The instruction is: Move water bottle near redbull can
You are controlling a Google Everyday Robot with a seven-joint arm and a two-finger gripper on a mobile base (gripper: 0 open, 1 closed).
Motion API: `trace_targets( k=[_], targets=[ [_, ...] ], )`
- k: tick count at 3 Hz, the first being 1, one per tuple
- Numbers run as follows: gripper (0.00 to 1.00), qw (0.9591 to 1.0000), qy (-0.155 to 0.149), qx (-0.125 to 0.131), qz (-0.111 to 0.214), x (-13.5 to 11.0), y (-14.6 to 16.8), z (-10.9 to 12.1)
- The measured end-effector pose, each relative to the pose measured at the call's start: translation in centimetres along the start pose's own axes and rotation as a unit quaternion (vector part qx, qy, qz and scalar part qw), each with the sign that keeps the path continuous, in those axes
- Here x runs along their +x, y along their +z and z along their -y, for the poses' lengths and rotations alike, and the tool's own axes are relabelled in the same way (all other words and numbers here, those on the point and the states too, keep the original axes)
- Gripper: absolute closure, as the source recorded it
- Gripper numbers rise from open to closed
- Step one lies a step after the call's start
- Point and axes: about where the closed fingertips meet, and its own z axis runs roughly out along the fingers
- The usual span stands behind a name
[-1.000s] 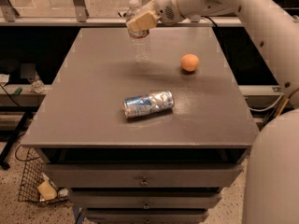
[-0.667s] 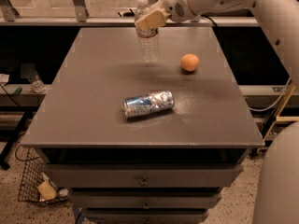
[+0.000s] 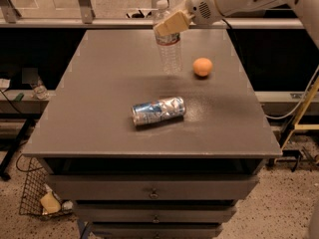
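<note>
**Bottle carried rightward, toward the orange**

Compared with a second ago, the gripper [image 3: 169,25] and the water bottle [image 3: 169,51] now sit further right over the far part of the table [image 3: 99,108], and the bottle's base is a little nearer the front. The gap to the orange [image 3: 202,66] is narrower: the bottle now stands just left of it. The redbull can [image 3: 158,111] and the orange lie where they did.

The gripper's tan fingers are clamped around the bottle's shoulder, just under the white cap, so it is grasping the water bottle. The bottle is upright, clear and ribbed, with a red-and-white label band below the fingers. Whether its base touches the tabletop cannot be told.

The can lies on its side near the table's middle, well apart from the bottle. Its blue-and-silver metal is shiny and looks dented. The orange is round and matte. The tabletop is flat, grey and dull, above grey drawers [image 3: 154,190] with small knobs.
</note>
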Motion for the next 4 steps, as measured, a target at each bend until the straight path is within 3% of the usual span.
trace_targets(
  k=[3, 4],
  targets=[
    [1.0, 0.9987, 0.021, 0.02, 0.041, 0.5, -2.6, -4.8],
    [1.0, 0.9975, 0.021, 0.007, 0.068, 1.3, 0.3, -7.3]
  ],
)
